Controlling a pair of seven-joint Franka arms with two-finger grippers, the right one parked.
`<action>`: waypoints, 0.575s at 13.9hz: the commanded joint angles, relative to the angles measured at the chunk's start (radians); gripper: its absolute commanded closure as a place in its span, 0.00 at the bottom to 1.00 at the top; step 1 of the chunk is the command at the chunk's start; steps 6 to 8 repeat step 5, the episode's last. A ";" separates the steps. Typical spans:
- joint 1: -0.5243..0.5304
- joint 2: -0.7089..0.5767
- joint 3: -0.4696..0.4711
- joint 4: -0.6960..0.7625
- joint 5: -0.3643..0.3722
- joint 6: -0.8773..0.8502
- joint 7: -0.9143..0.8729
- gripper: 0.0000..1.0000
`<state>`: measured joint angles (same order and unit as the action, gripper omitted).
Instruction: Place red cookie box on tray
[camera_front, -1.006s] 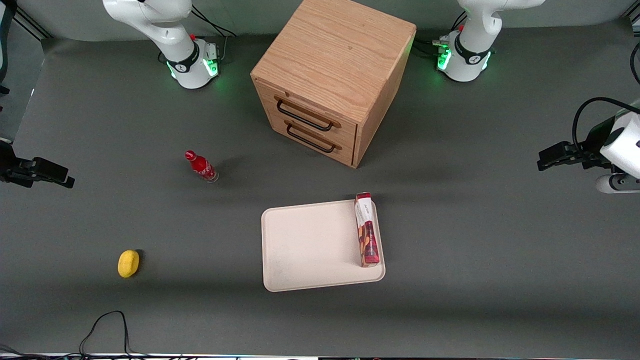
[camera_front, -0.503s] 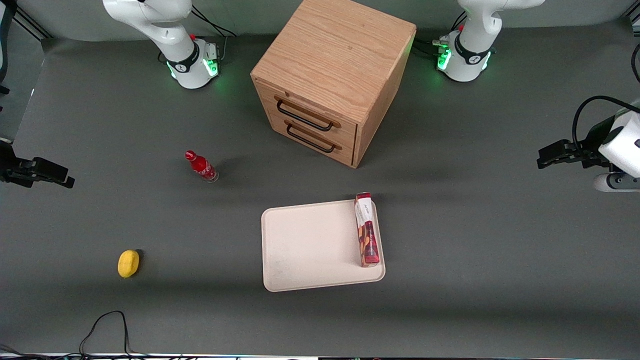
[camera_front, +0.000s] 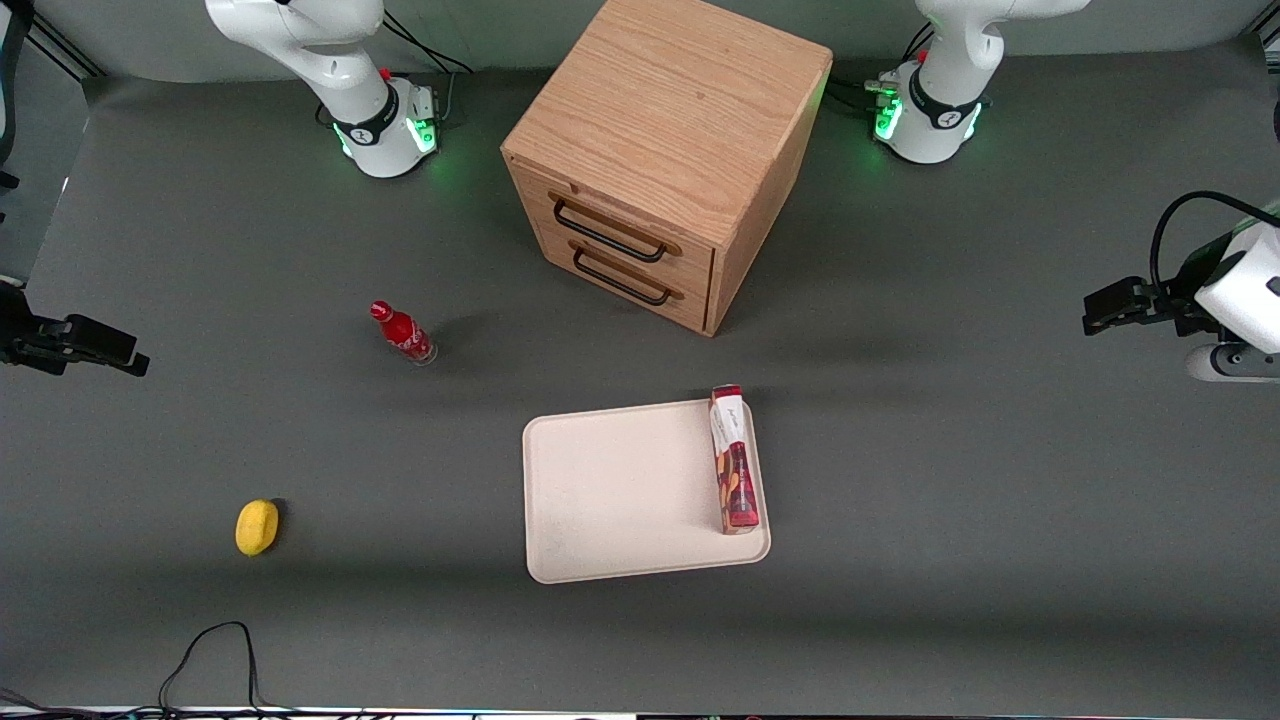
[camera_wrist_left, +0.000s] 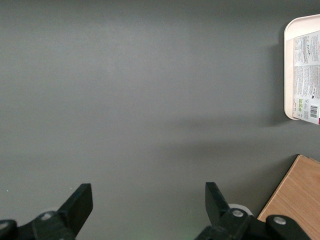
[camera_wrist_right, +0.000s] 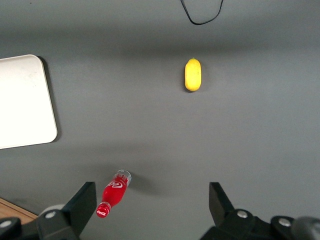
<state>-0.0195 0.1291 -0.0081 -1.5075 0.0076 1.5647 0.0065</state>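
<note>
Cookie box (camera_front: 733, 459) stands on its long narrow side on the tray (camera_front: 620, 495), along the tray's edge toward the working arm's end — one end over the rim that faces the drawer cabinet (camera_front: 661, 160). Tray sits mid-table, nearer the front camera than the cabinet. Bottle (camera_front: 402, 332) stands toward the parked arm's end, beside the cabinet; lemon (camera_front: 257, 526) is further toward that end and nearer the camera. Cable loop (camera_front: 210, 655) at the table's near edge. Left gripper (camera_front: 1100, 309) hangs above the table at the working arm's end, fingers (camera_wrist_left: 77, 204) spread, nothing between them — well apart from the tray.
</note>
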 joint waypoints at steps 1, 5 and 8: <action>0.007 -0.011 -0.007 0.001 0.006 -0.017 0.016 0.00; 0.003 -0.009 -0.010 0.001 0.002 -0.014 0.015 0.00; 0.003 -0.009 -0.010 0.001 0.002 -0.014 0.015 0.00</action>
